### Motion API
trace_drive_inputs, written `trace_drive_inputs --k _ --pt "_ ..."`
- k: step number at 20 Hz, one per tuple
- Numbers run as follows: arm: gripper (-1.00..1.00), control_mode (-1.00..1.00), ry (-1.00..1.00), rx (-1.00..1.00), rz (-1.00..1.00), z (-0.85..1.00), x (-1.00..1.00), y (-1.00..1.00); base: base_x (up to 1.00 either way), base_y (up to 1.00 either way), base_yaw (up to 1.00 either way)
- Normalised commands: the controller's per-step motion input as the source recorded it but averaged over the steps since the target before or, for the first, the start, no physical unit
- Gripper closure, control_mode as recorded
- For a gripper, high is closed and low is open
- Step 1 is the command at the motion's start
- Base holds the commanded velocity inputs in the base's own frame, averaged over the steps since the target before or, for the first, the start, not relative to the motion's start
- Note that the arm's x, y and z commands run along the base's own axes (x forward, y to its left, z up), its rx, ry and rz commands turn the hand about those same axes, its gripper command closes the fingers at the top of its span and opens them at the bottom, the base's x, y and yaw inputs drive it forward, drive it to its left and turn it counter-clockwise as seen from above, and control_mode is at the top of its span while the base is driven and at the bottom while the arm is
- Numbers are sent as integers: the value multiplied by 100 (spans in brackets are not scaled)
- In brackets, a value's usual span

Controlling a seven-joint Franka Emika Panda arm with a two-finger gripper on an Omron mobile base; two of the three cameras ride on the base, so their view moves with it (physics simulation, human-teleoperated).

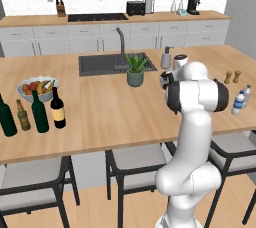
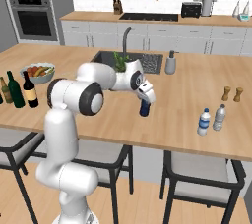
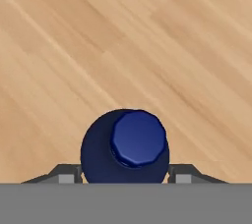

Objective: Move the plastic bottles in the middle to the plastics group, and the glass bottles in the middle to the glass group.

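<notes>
The pincer [image 2: 144, 104] pinches the dark blue bottle [image 2: 144, 108] at centre frame of the right base view, over the table [image 2: 187, 105]. In the hand view the bottle's cap [image 3: 138, 137] sits low centre, a finger [image 3: 66, 174] at each side. Two clear water bottles [image 2: 210, 119] stand at right. The wine bottles [image 1: 49, 110] stand at left in the left base view.

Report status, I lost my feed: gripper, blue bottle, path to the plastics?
Gripper shut on dark blue bottle. Bottle upright over counter. Nothing standing between it and water bottles.
</notes>
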Motion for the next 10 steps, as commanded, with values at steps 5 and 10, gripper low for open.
trace_drive_inputs --k 5,10 --pt "100 -100 0 5 -39 0 0 -97 0 0 0" --pt "100 -100 0 2 -36 0 0 -89 0 0 0"
